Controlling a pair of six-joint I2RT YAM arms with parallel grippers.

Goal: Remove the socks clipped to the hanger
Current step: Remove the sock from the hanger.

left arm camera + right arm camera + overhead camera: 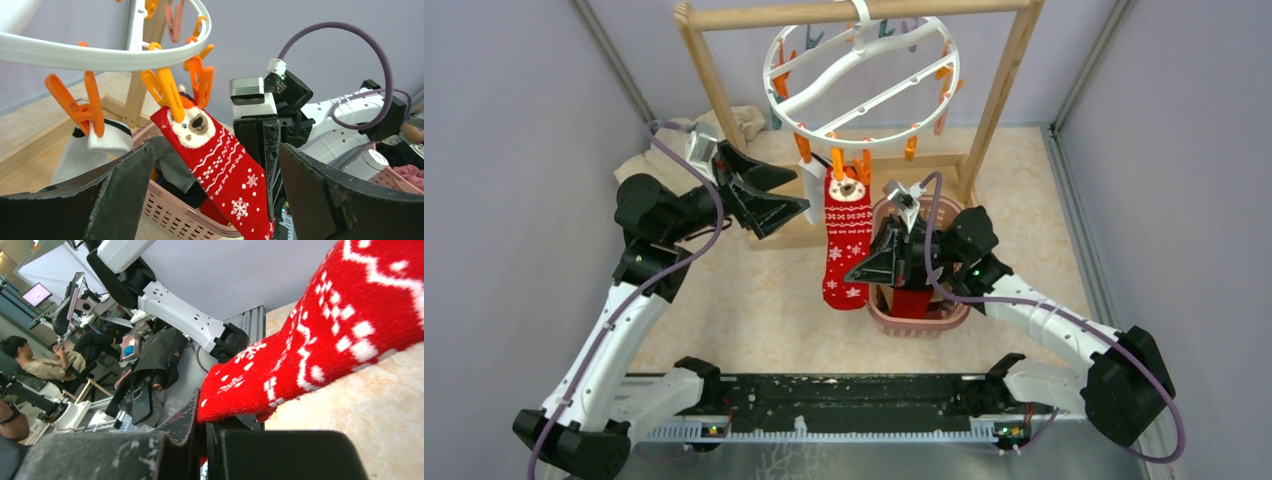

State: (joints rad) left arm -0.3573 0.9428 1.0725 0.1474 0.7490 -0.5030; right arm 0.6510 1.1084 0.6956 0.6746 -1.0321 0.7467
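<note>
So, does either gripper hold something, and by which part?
The right gripper pinches the red sock at its toe end; the open left gripper holds nothing.

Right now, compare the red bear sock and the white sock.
The red bear sock is red with white snowflakes; the white sock is plain with a black cuff band. The red bear sock hangs longer than the white sock. The right gripper pinches the red one's toe; the white one hangs free. Both hang from orange clips on the hanger.
</note>
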